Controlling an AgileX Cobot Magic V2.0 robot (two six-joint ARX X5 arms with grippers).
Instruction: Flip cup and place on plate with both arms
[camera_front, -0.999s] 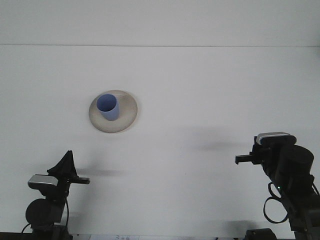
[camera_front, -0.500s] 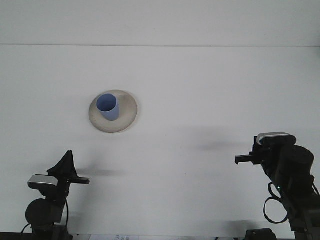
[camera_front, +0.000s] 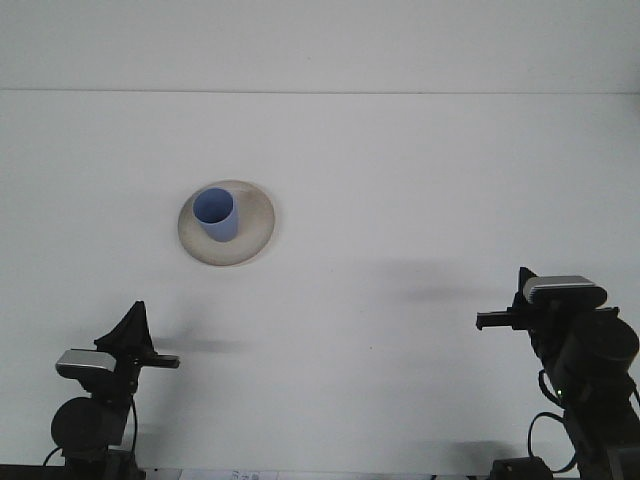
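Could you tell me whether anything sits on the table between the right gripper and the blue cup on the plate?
Nothing does. In the front view, only bare white table lies between the right gripper and the blue cup standing on the plate.

Blue cup (camera_front: 216, 214) upright on the plate (camera_front: 258, 232), both tools well apart

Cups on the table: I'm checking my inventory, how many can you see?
1. A blue cup stands upright, mouth up, on the beige plate, left of the table's centre. Nothing in view could hide another.
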